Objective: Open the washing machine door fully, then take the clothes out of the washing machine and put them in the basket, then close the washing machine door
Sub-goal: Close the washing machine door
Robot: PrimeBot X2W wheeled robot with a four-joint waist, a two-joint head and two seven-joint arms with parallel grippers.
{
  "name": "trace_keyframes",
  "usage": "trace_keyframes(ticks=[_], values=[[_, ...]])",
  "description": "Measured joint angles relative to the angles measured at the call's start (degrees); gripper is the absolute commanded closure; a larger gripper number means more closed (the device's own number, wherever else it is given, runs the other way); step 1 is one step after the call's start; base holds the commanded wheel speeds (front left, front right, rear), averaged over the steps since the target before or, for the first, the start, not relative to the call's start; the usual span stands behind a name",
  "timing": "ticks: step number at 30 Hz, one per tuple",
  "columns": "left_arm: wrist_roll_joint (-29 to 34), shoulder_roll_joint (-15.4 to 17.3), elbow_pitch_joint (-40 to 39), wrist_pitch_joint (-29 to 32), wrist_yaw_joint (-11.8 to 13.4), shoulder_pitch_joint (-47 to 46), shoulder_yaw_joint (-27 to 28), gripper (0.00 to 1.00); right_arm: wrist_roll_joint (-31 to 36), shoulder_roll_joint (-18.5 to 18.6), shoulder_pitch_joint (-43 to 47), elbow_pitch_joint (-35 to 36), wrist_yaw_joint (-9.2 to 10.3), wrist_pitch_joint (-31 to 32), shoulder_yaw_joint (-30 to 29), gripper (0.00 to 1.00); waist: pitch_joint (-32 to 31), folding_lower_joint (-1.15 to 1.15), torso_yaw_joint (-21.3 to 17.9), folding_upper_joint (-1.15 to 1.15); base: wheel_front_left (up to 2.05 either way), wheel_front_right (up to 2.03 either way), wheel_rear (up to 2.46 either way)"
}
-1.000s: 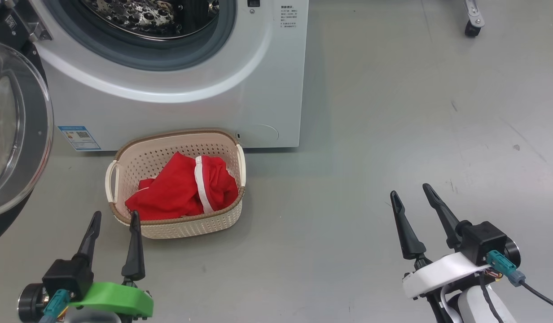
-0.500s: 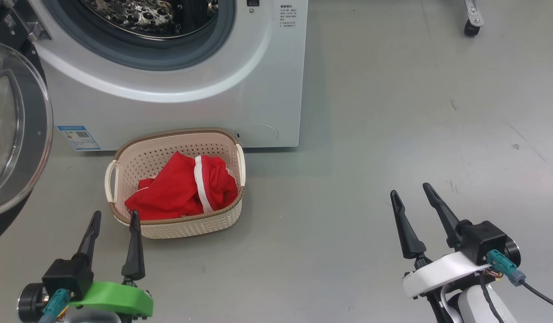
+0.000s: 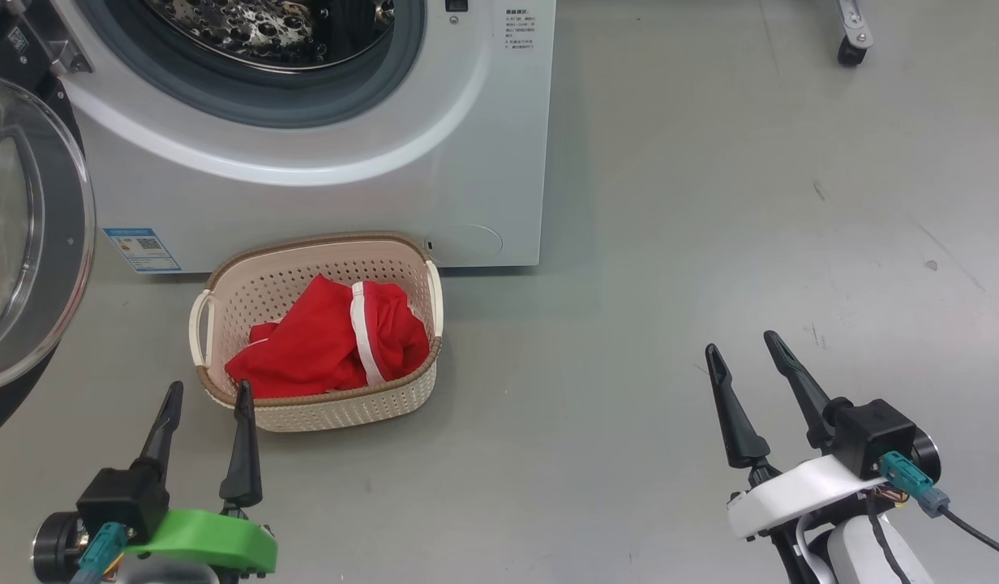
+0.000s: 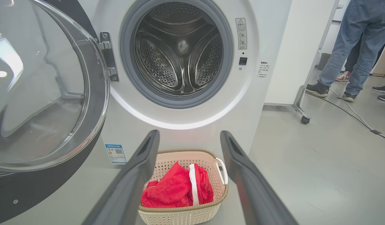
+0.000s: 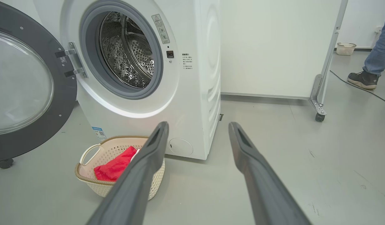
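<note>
The white washing machine point(image 3: 321, 178) stands ahead with its steel drum point(image 4: 178, 50) bare inside. Its door point(image 3: 21, 235) hangs wide open to the left, the glass bowl point(image 4: 39, 93) facing me. On the floor in front of the machine sits the cream basket point(image 3: 317, 410), and the red clothes point(image 3: 329, 341) with white trim lie in it. My left gripper point(image 3: 208, 395) is open, raised well above the floor, short of the basket, holding nothing. My right gripper point(image 3: 743, 345) is open over the bare floor, well right of the basket.
A person's legs in jeans point(image 4: 355, 47) stand at the right behind a white partition on castors point(image 5: 319, 115). A cable point(image 4: 352, 115) runs across the floor there. Another small basket point(image 5: 345, 49) sits far back. Grey floor point(image 3: 710, 203) stretches to the right.
</note>
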State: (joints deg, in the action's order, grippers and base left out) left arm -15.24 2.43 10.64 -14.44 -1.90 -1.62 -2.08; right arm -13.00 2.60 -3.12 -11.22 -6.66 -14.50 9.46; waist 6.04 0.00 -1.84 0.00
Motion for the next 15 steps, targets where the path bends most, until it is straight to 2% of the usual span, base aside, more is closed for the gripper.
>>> trace_keyframes(ticks=[15], values=[[0.1, -0.1, 0.2, 0.0, -0.2, -0.1, -1.5, 0.0, -0.1, 0.0, 0.0, 0.1, 0.03, 0.0, -0.9, 0.0, 0.0, 0.0, 0.8, 0.0, 0.0, 0.0, 0.0]])
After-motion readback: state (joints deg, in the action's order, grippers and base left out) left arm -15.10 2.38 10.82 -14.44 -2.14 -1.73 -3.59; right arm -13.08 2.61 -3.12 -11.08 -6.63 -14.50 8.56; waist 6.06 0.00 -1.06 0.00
